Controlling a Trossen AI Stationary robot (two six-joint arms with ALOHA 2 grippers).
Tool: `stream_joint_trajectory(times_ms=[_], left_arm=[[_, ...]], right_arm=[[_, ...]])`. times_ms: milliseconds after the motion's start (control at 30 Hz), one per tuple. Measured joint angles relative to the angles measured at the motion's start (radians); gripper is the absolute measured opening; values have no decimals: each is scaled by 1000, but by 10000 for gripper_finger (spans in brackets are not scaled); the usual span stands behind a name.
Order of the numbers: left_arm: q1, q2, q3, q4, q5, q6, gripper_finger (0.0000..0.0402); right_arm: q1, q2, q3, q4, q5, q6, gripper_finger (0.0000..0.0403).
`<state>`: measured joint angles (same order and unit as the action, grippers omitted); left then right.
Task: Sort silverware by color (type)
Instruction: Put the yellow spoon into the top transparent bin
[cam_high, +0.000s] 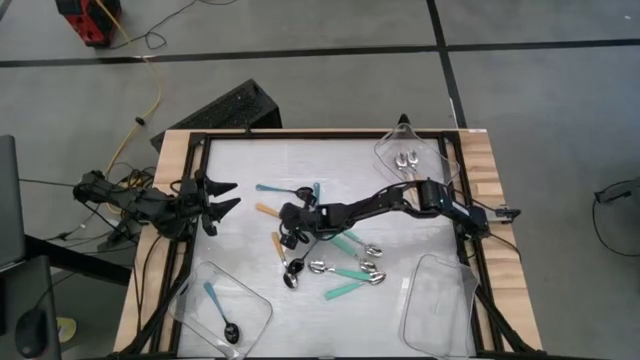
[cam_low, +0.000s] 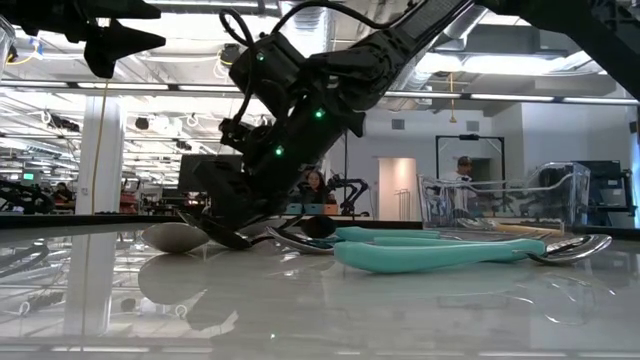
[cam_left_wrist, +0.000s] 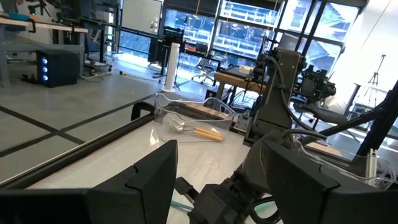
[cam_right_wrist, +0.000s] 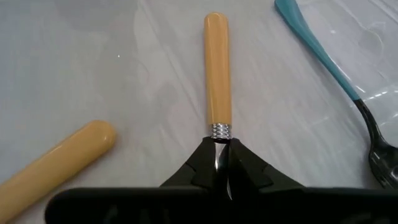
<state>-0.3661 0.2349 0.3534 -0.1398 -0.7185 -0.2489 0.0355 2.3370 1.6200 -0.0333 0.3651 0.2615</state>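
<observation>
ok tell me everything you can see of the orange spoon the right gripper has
The orange-handled spoon has a smooth, rounded, plastic-looking orange handle ending in a ribbed silver collar. The right gripper is shut on its metal neck just past that collar, hiding the bowl. It lies flat on the white table, near the middle, with a second orange handle beside it, not touching.

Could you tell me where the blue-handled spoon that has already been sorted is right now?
In the high view, that blue-handled spoon lies alone in the clear tray at the table's near-left corner.

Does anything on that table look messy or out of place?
Mostly the loose spoons jumbled mid-table, colours mixed and crossing one another. The right gripper is shut on an orange-handled spoon. Nothing looks broken or spilled; the left gripper waits open at the table's left side.
</observation>
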Motion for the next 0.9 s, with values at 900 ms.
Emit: stream_joint_trajectory(times_ms=[900], left_arm=[[0, -2, 0, 45, -1, 24, 216]], right_arm=[[-46, -173, 126, -203, -21, -220, 49]])
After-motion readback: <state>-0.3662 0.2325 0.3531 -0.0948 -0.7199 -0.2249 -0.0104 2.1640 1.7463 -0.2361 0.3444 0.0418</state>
